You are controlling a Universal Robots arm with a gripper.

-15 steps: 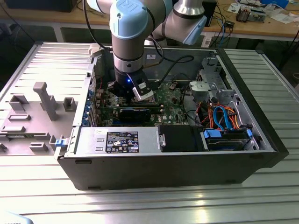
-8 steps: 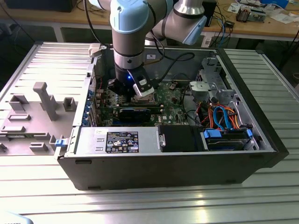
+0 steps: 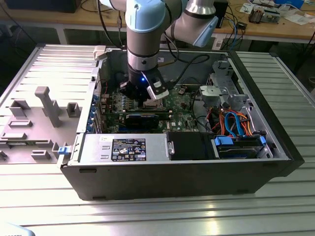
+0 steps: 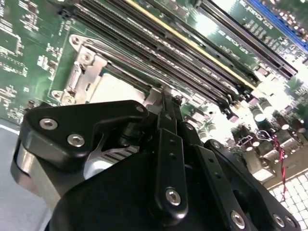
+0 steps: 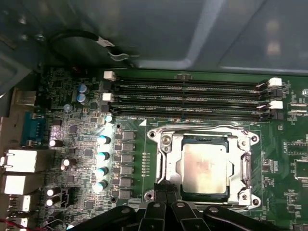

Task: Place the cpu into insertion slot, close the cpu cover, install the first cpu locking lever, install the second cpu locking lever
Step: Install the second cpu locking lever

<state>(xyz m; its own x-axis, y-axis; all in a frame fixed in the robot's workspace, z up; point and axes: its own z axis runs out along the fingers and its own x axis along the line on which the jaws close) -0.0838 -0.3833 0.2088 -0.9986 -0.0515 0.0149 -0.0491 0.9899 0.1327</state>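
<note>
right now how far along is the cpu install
Done: the cpu sits in the insertion slot, and the cpu cover looks closed around it. In hand: the gripper is at the socket's edge, apparently working a locking lever. Left: I cannot tell whether either lever is latched yet.

The arm point(image 3: 143, 29) has pale blue joint caps over silver-grey tube sections, with a dark band near the wrist where a small blue light glows. Black cables trail beside it. A white-and-black block sits at the wrist. The gripper point(image 4: 166, 103) is matte black, built of angular plates and slim links fastened with round silver screws; a silver cylinder shows beneath.
</note>
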